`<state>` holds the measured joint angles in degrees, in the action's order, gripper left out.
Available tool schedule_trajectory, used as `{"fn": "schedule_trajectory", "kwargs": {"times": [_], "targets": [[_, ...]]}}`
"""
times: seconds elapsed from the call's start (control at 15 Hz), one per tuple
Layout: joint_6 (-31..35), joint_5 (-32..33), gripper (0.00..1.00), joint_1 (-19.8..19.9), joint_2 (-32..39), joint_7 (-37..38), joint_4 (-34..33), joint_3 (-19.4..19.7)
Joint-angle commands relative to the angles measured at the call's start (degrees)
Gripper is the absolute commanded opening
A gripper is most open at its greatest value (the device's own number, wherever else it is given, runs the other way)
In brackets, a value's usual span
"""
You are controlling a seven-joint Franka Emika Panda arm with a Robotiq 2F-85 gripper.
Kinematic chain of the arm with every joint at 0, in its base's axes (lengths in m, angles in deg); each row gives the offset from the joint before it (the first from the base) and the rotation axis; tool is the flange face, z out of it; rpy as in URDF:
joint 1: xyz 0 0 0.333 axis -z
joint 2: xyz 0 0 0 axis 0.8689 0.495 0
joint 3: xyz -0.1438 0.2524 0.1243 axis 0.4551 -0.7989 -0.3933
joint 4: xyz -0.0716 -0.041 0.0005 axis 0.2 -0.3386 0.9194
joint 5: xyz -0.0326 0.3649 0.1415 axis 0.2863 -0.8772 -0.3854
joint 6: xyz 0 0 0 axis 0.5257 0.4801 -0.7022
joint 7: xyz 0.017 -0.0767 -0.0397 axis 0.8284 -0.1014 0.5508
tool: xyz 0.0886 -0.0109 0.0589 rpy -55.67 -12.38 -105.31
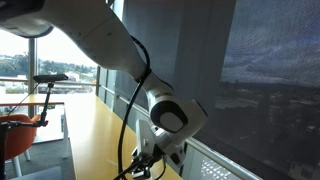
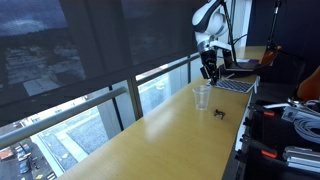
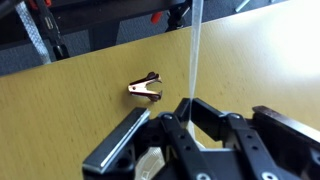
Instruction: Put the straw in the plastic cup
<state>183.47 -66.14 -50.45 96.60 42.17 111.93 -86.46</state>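
Exterior views close against arm (image 1: 165, 112) and far along table (image 2: 160, 140); wrist view downward.

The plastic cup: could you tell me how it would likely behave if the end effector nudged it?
The cup looks small and translucent, so it is probably light and would slide easily on the smooth table. It stands upright with nothing visible inside, so a push near its rim might tip it.
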Motion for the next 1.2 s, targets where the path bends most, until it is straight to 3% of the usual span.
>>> {"fn": "schedule_trajectory", "kwargs": {"times": [0.0, 0.6, 1.13], "targets": [[-0.8, -0.8, 0.03, 0.1, -2.6, 1.5, 1.8, -0.1], [-0.6, -0.6, 0.03, 0.3, -8.0, 2.1, 5.5, 0.7], [-0.1, -0.9, 0.03, 1.5, -6.0, 0.4, 5.2, 1.7]]}}
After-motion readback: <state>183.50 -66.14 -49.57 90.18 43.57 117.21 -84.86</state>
